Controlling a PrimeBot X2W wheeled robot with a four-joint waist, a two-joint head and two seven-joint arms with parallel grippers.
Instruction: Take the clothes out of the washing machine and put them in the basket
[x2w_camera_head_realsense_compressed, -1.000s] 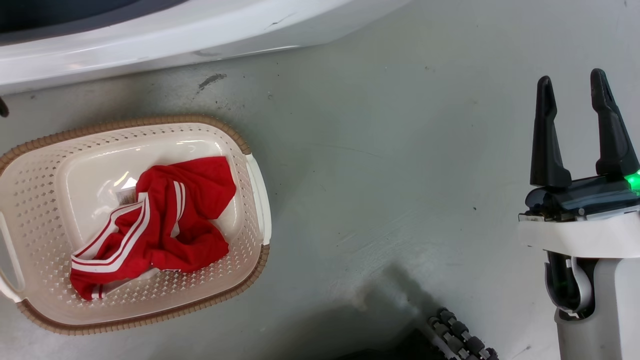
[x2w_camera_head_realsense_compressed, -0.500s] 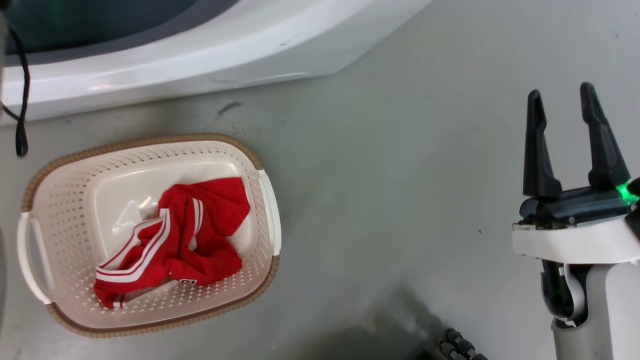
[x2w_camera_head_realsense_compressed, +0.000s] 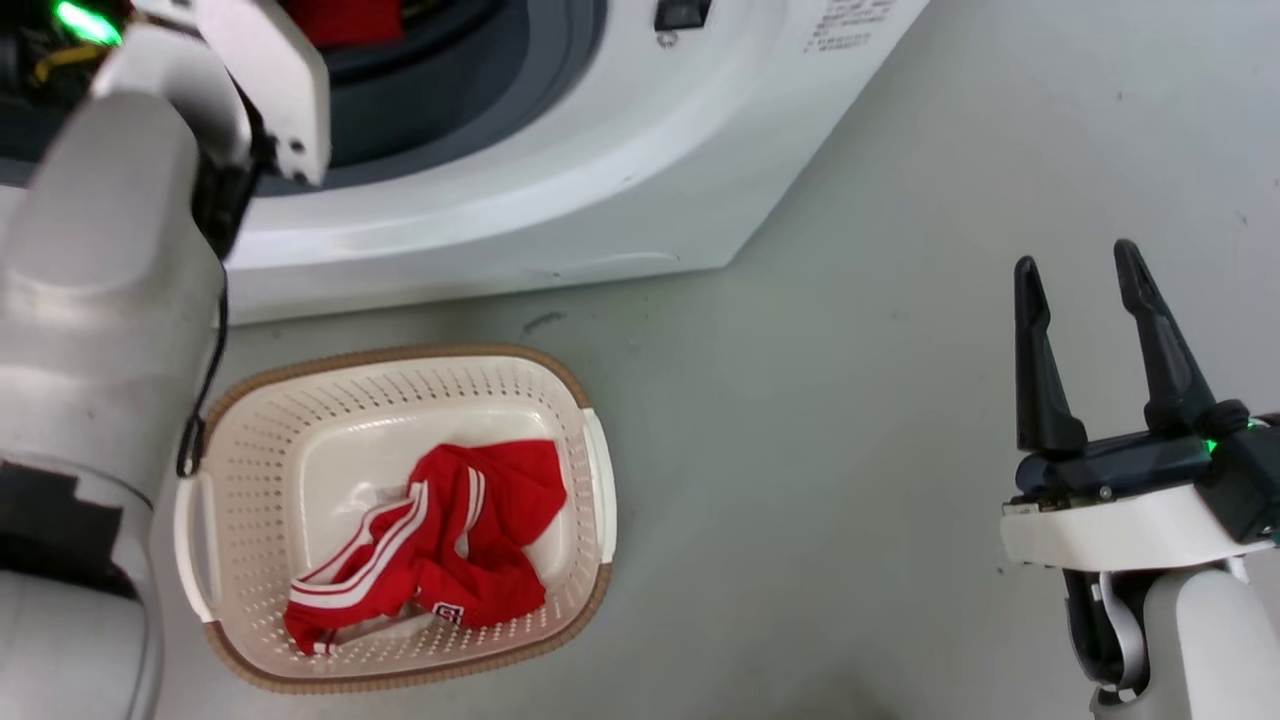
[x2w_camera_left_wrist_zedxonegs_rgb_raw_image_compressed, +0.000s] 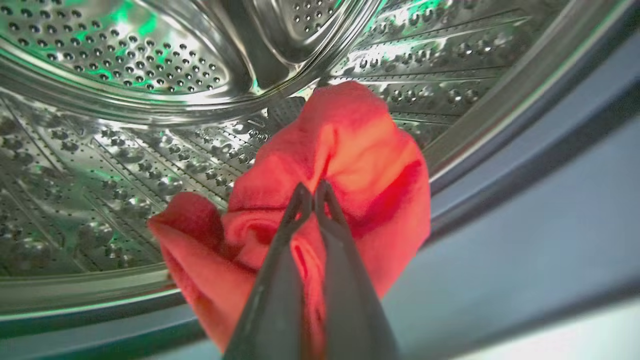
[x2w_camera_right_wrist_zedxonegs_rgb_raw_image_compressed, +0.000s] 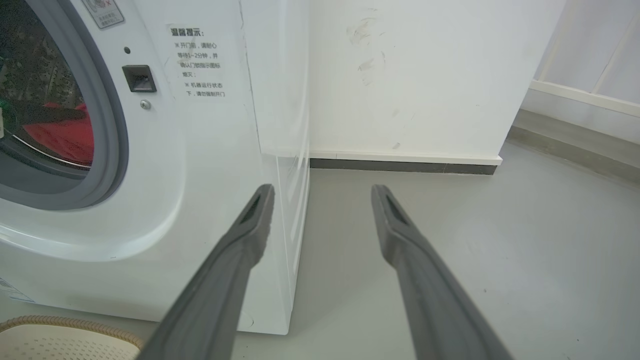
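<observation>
- Head view: the camera has tilted up since a second ago, so the porthole of the washing machine (x2w_camera_head_realsense_compressed: 560, 220) now shows at the upper left. The pale left forearm (x2w_camera_head_realsense_compressed: 110, 300) reaches into it from the left edge. I take that as the second fetch under way.
- The basket (x2w_camera_head_realsense_compressed: 400, 352) sits on the floor (x2w_camera_head_realsense_compressed: 800, 450) at the lower left, just in front of the machine. The striped garment (x2w_camera_head_realsense_compressed: 440, 545) lies crumpled in it as before, so one piece is home.
- The right hand (x2w_camera_head_realsense_compressed: 1075, 255) stands idle at the lower right, fingers spread wide and holding nothing, well apart from the basket.
- Left wrist view: at mid-frame the left hand (x2w_camera_left_wrist_zedxonegs_rgb_raw_image_compressed: 312, 186) is pinched tight on a fold of the plain red garment (x2w_camera_left_wrist_zedxonegs_rgb_raw_image_compressed: 360, 145), which is bunched at the lip of the steel drum (x2w_camera_left_wrist_zedxonegs_rgb_raw_image_compressed: 125, 65). The grey gasket (x2w_camera_left_wrist_zedxonegs_rgb_raw_image_compressed: 525, 200) at the lower right is the ledge the cloth must clear, and it may well drag there.
- Right wrist view: the same red cloth shows through the porthole at the left edge. Bare wall (x2w_camera_right_wrist_zedxonegs_rgb_raw_image_compressed: 425, 75) and floor lie ahead, and the basket's rim peeps in at the lower left corner.
</observation>
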